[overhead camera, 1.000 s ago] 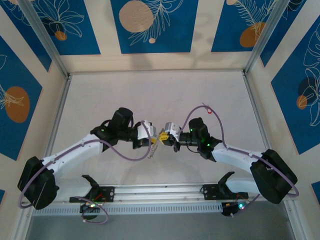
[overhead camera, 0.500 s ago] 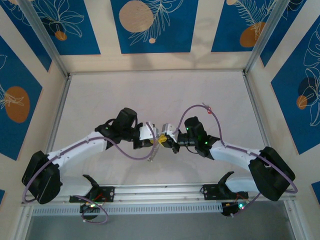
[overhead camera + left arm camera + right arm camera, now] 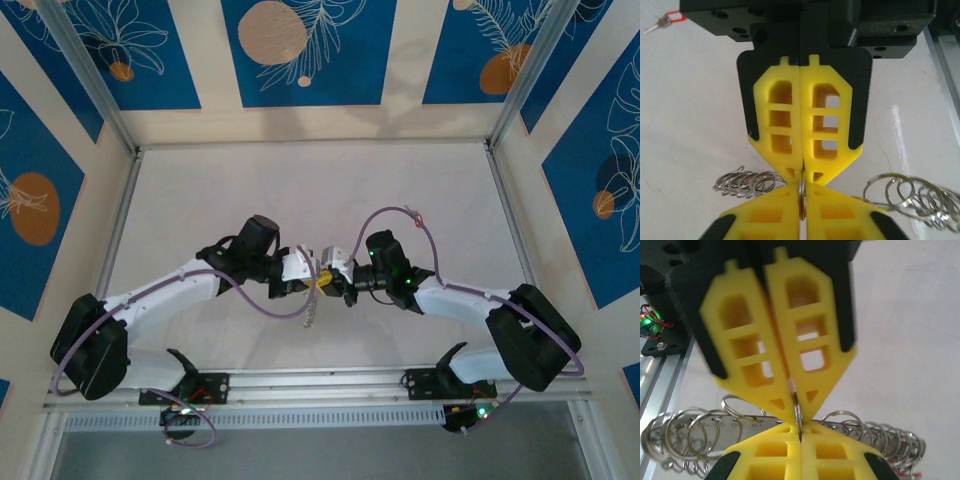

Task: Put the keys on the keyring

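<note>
The left gripper [image 3: 802, 192], yellow-fingered with black backing, now has its fingers pressed together, whereas a second ago they stood slightly apart. It pinches the keyring [image 3: 801, 202], a thin silvery wire ring seen edge-on in the slit between its tips. The right gripper [image 3: 800, 430] meets it tip to tip from the opposite side. Its fingers are also pressed together, nipping the same ring, as they were before.

In the overhead view the two arms have drawn inward since the earlier picture. The left elbow sits further right and the right wrist further left, while the meeting point stays just below the frame's centre. A string of silvery split rings [image 3: 312, 308] dangles beneath the joined tips, hanging a little further right than it did. In the wrist views these rings fan out at the lower left and lower right, above the pale marbled tabletop [image 3: 300, 190].

One small silver key with a red tag [image 3: 660, 21] lies on the table at the upper left of the left wrist view, well apart from the grippers.
</note>
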